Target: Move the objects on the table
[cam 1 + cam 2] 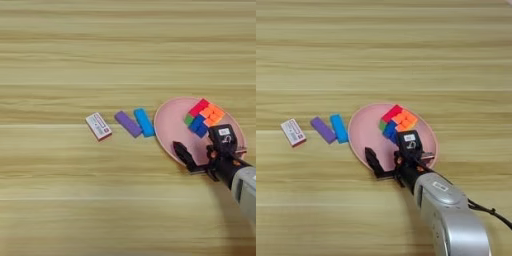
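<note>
One cube on plate, two bars, gripper seemingly open

Black claw on a silver arm. Beneath it, a pink plate; just beyond, a red, orange, blue and green cube. Leftward: blue bar, purple bar, white-and-red box. Light striped wooden bench.

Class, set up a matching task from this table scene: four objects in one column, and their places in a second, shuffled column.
Things:
1. cube
2. box
3. blue bar
4. purple bar

Places:
a. farthest left
b. on the plate
c. just left of the plate
d. between the box and the blue bar

Pairs: 1-b, 2-a, 3-c, 4-d
</note>
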